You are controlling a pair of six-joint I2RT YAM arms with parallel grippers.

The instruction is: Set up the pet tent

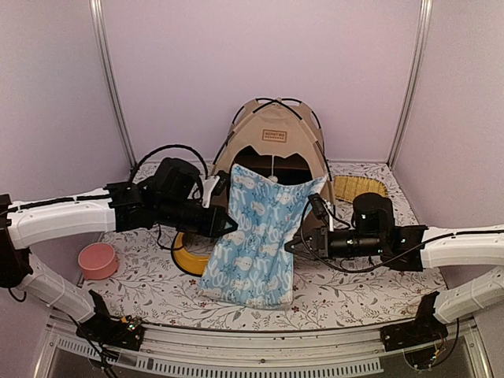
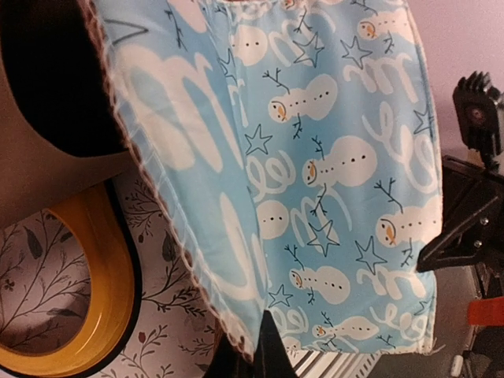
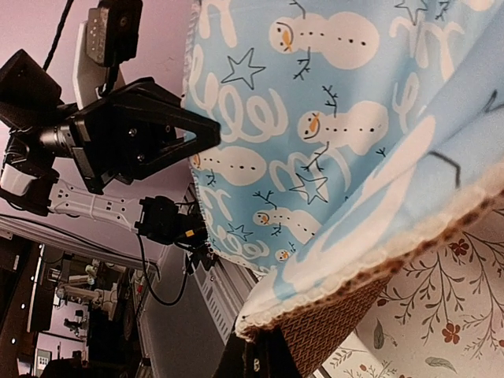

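The tent (image 1: 272, 138) stood pitched beyond the jaws, the left jaws and right jaws each pinched shut on a mat (image 1: 256, 236) side edge, so only laying it inside seemed left.

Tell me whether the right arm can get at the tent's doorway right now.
Probably not. The right claw seems to be holding a side edge of the blue mat, and that mat hangs in front of the tent doorway, blocking it.

Holds light blue snowman-patterned fabric mat (image 1: 256, 236) up by both side edges, before beige dome-shaped fabric tent (image 1: 272, 138).
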